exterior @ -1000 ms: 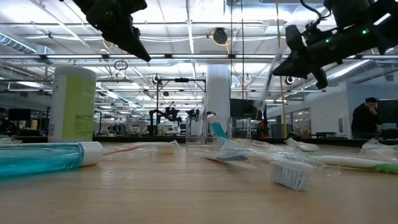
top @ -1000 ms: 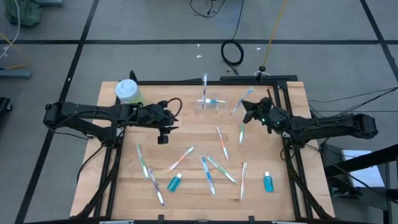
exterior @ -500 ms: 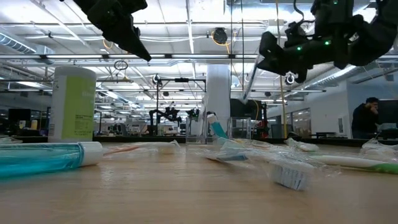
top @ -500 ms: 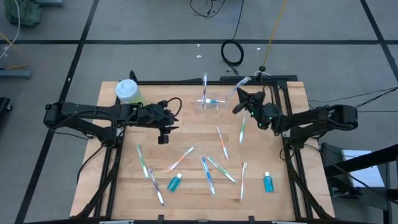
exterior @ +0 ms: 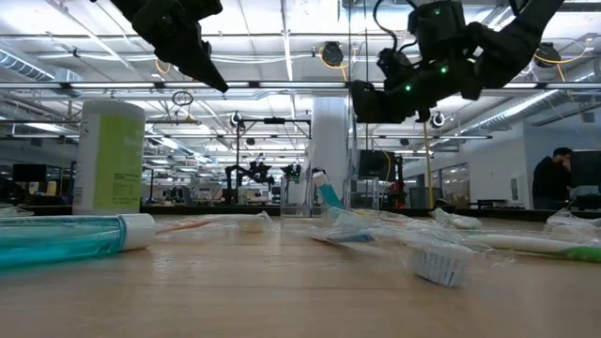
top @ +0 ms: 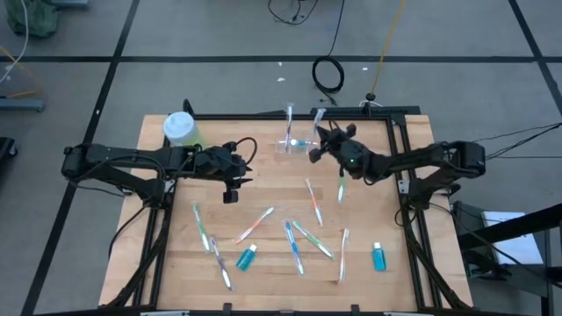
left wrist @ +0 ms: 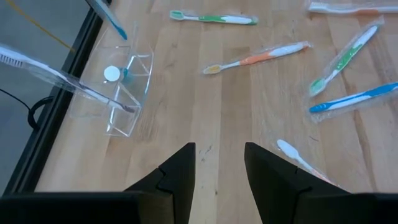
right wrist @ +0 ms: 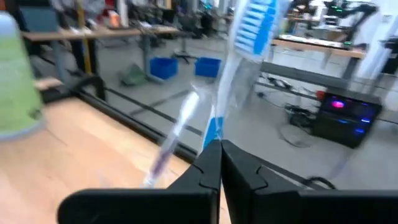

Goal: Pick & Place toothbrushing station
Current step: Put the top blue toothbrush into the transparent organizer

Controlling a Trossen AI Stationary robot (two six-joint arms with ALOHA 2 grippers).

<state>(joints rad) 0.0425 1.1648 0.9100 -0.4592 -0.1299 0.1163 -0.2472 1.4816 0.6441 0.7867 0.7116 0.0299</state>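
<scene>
Two teal tubes point(top: 247, 256) point(top: 379, 257) lie nearest the table's point(top: 413, 219) front edge, well apart. Around them and across the middle of the board I count eight loose toothbrushes point(top: 292, 246), most in clear wrappers: green, orange, blue and white.

Beyond these, the left gripper point(left wrist: 219, 168) hangs above the wood on the left side, its fingers partly spread and nothing between them.

Farther back, the right gripper point(right wrist: 219, 152) is high over the board, its fingers pressed tight on a blue-bristled toothbrush point(right wrist: 252, 25) in its wrapper, with the head sticking up. It is just beside the one clear cup point(top: 297, 147), which stands near the far edge. A wrapped brush point(left wrist: 62, 78) already leans out of the cup, and a third tube point(left wrist: 113, 74) lies tilted inside, white cap to the left.

At the far left corner stands one tall green bottle point(top: 180, 129), well apart from the cup.
</scene>
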